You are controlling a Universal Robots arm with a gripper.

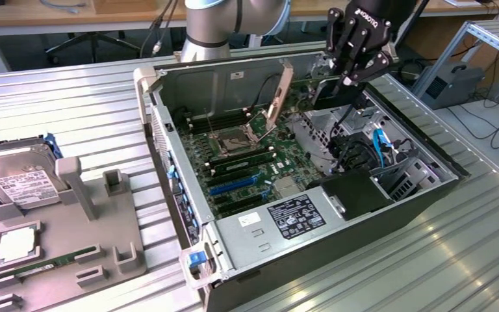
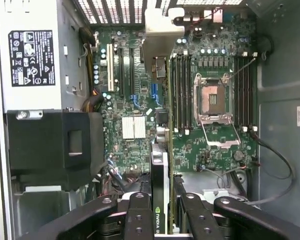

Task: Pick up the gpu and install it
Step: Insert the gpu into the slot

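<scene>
My gripper [image 1: 343,77] hangs over the far right part of the open computer case [image 1: 423,195], shut on the gpu [image 1: 332,99], a dark card held on edge above the motherboard [image 1: 258,162]. In the wrist view the gpu [image 2: 160,175] runs edge-on between the two black fingers [image 2: 138,215], with a green-lettered label on its near end. It sits above the board between the power supply side and the empty CPU socket [image 2: 213,97]. The blue expansion slots [image 1: 232,187] lie nearer the case's front, apart from the card.
The gpu's tan bracket [image 1: 275,97] hangs over the board beside the gripper. The labelled power supply [image 1: 288,218] and a black drive cage [image 1: 358,195] fill the case's near right. On the exterior view's left, a grey fixture [image 1: 85,227] carries a hard drive [image 1: 15,179] and a RAM stick [image 1: 37,268].
</scene>
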